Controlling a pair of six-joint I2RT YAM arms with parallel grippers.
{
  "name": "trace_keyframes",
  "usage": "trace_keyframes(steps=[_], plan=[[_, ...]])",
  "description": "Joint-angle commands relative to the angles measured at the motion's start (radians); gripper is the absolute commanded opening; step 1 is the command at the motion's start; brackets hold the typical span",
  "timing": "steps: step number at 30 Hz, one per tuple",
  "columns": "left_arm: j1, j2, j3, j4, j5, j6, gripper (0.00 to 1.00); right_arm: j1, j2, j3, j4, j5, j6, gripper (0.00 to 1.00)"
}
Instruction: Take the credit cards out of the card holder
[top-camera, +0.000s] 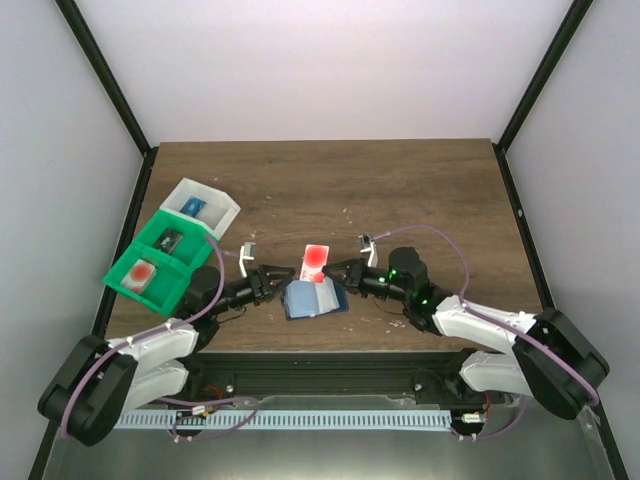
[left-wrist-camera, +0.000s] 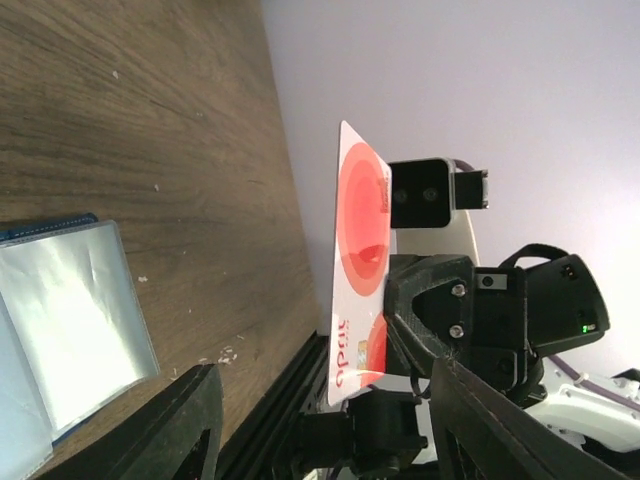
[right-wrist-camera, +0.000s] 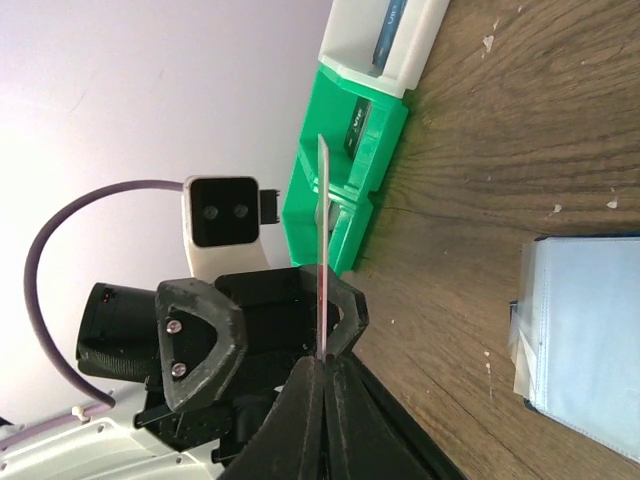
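Right tool (top-camera: 332, 271): pinching pale pink red-blotched plastic card (top-camera: 315, 258) | left tool (top-camera: 284, 277): jaws apart, empty, 9 o'clock of flat blue-grey wallet (top-camera: 312, 300)

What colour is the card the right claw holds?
The card is pale pink with red-orange blotches; clearest in left wrist view.

This looks like a robotics lab test cell rather than a home or shop. Plain white walls (top-camera: 330, 60) set in a black frame (top-camera: 100, 70) box in a wood-grain bench (top-camera: 400, 180). A left arm (top-camera: 150, 350) and a right arm (top-camera: 480, 325) are bolted at its near edge, above a slotted cable duct (top-camera: 300, 418). A purple cable (right-wrist-camera: 120, 184) loops past a wrist camera (left-wrist-camera: 420, 195). A green bin (top-camera: 160, 262) and a white bin (top-camera: 205, 205) sit at the bench's left.
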Motion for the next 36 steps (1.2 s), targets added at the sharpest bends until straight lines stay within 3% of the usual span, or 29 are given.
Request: trace_keyframes(steps=[1, 9, 14, 16, 20, 24, 31, 36], plan=[[-0.013, 0.068, 0.029, 0.13, 0.046, -0.011, 0.56, 0.014, 0.014, 0.037, 0.053, -0.027, 0.004, 0.0], [-0.064, 0.182, 0.049, 0.245, 0.072, -0.045, 0.44, 0.034, 0.055, 0.04, 0.087, -0.043, 0.015, 0.01], [-0.074, 0.213, 0.046, 0.283, 0.075, -0.058, 0.01, 0.035, 0.053, 0.037, 0.081, -0.056, 0.001, 0.01], [-0.074, 0.214, 0.044, 0.278, 0.086, -0.05, 0.0, 0.035, 0.036, 0.048, 0.043, -0.075, -0.051, 0.01], [-0.074, 0.19, 0.019, 0.278, 0.114, -0.026, 0.0, 0.034, -0.061, 0.083, -0.192, -0.081, -0.239, 0.23], [-0.074, 0.133, 0.038, 0.124, 0.164, 0.07, 0.0, 0.023, -0.21, 0.134, -0.472, -0.032, -0.407, 0.37], [-0.073, 0.047, 0.095, -0.124, 0.315, 0.207, 0.0, -0.026, -0.287, 0.38, -0.963, 0.046, -0.693, 0.45], [-0.074, 0.021, 0.137, -0.264, 0.399, 0.281, 0.0, -0.029, -0.234, 0.483, -1.11, 0.051, -0.8, 0.49]])
